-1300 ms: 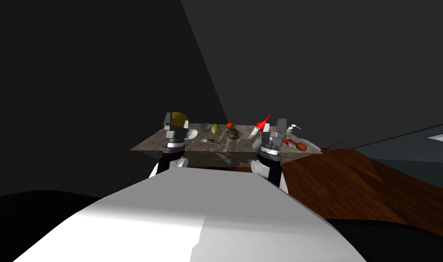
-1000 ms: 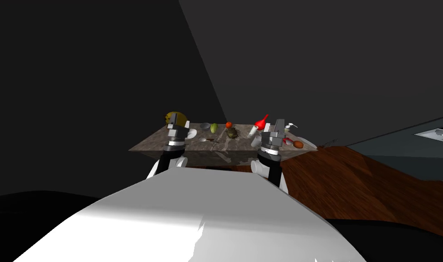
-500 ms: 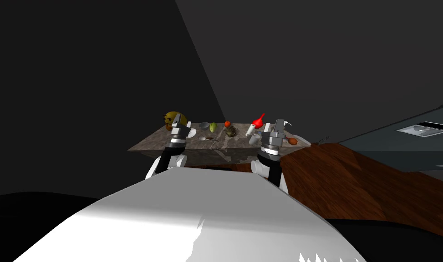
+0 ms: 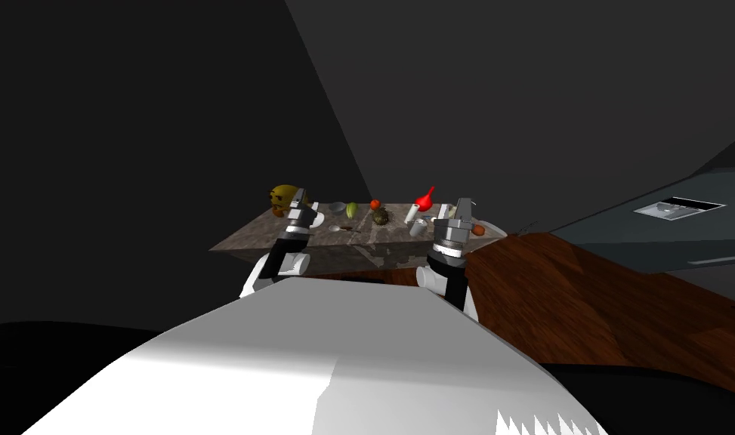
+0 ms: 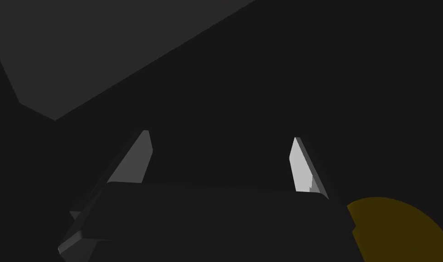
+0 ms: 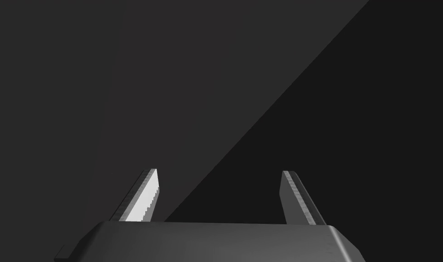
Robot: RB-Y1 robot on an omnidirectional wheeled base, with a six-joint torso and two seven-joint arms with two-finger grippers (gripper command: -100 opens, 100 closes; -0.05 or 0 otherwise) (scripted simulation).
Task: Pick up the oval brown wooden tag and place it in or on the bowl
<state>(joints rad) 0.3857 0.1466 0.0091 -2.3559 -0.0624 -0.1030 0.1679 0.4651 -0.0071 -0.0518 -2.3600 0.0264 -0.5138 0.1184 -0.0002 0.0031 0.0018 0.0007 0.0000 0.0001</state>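
The head view gives the layout. The tag (image 4: 348, 227) lies as a small dark brown fleck on the table (image 4: 241, 240), left of the middle, just beside a spoon (image 4: 335, 227). The white bowl (image 4: 319, 220) sits near it, further left. The left gripper (image 4: 299, 198) rises in front of that bowl, and the right gripper (image 4: 462, 205) in front of the table's right end. The wrist views give the fingers: both pairs stand spread wide. The left wrist view also catches a yellow round thing (image 5: 398, 229) beside the gripper's body; from the head it sits at the table's far left corner.
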